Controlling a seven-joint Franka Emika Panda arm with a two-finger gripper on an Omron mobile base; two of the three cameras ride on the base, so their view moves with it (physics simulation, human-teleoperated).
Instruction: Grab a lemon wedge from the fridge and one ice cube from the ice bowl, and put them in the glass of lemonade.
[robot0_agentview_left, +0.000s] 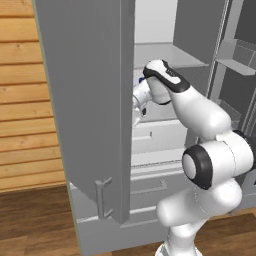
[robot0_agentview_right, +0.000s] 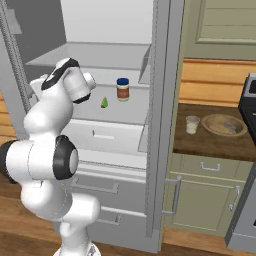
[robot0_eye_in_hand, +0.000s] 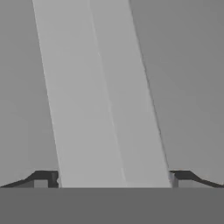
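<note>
**Claw wide at the door edge, lemon wedge waiting on the shelf**

In the hand view your gripper (robot0_eye_in_hand: 113, 180) has its two dark tips far apart, one at the lower left and one at the lower right of the frame. A pale grey upright band runs between them up to the top. I judge this band is the edge of the open left door (robot0_agentview_left: 80, 100), because in the left base view the hand sits just beside that edge, in the middle of the frame. The claw holds nothing. Whether the tips touch the band, I cannot tell.

The fridge (robot0_agentview_right: 162, 125) stands open, so the shelf is free to reach. The lemon wedge (robot0_agentview_right: 104, 103) lies on this shelf, left of centre in the right base view. It is just beside the wrist of your arm and apart from the brown jar (robot0_agentview_right: 122, 89) with the blue lid.

The glass of lemonade (robot0_agentview_right: 192, 124) and the ice bowl (robot0_agentview_right: 224, 125) stand near each other on the wooden counter (robot0_agentview_right: 210, 145), at the right of the frame, well apart from the shelf.

I think you are in the first step. The claw faces the door and not the wedge.
</note>
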